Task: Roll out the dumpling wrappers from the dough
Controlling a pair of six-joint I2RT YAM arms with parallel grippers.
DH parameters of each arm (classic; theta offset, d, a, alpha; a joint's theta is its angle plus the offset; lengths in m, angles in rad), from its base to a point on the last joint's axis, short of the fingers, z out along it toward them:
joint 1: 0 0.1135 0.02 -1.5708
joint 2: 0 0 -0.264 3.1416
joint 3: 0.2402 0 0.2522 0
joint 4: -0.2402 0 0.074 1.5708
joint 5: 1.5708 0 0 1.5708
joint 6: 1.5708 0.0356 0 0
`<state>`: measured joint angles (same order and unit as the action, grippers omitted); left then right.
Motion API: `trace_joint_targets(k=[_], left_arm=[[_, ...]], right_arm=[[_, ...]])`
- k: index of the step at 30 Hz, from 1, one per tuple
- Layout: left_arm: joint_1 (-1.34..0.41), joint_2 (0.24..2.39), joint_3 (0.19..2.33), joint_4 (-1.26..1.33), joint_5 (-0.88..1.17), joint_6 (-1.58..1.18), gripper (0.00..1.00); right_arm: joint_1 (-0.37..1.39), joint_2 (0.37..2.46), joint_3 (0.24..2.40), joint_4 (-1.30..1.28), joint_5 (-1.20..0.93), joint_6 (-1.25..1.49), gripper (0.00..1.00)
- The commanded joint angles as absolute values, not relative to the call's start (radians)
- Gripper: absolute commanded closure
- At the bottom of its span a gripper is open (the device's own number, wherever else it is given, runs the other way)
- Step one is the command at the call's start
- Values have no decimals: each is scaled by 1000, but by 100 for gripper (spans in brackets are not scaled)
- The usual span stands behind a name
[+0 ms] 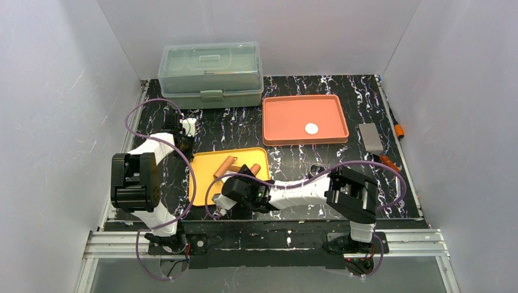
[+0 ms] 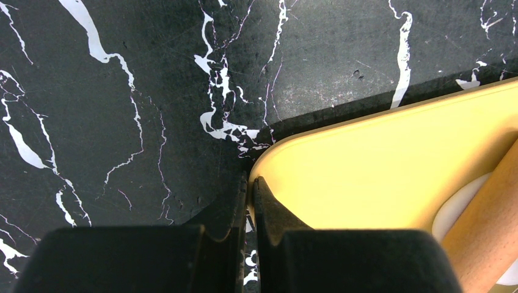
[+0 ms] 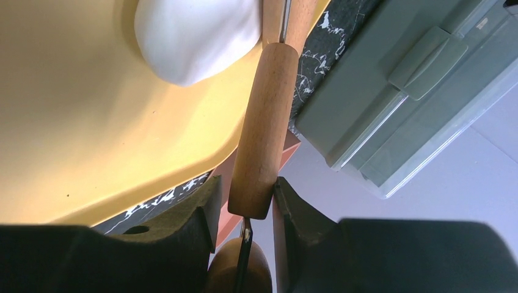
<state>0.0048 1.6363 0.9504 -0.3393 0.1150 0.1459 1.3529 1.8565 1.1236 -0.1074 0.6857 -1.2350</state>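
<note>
Right gripper (image 3: 245, 186) is clamped on the wooden rolling pin (image 3: 262, 128), one finger on each side of the handle end. From the wrist cam the pin's long axis runs straight out from the jaws toward the dough (image 3: 195, 36), leaning a bit to the right. From above, the part of the pin you can see lies diagonally across the yellow tray (image 1: 203, 178), near-left to far-right.

The dough is a soft rounded white lump, wider than it is deep, sitting on the yellow tray right by the far end of the pin. Can't tell if they're actually touching.

One finished wrapper (image 1: 312, 128), a small neat round disc, lies flat in the orange tray (image 1: 278, 122), toward its right side.

Left gripper (image 2: 250, 183) has its fingers pressed together with the tray's rim between them, tips right at the rounded corner of the yellow tray
</note>
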Motion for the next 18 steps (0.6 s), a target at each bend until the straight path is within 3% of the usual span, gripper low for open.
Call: trace_joint_targets(k=[1, 9, 18], left_arm=[[-2, 1636, 927, -376, 127, 155, 100], [-2, 1640, 928, -374, 127, 155, 100], [-2, 1632, 922, -374, 120, 158, 100]], right_arm=[[1361, 1913, 1039, -385, 474, -1237, 99], [1414, 1789, 944, -459, 512, -1157, 99], [1360, 1950, 1054, -292, 474, -1259, 99]])
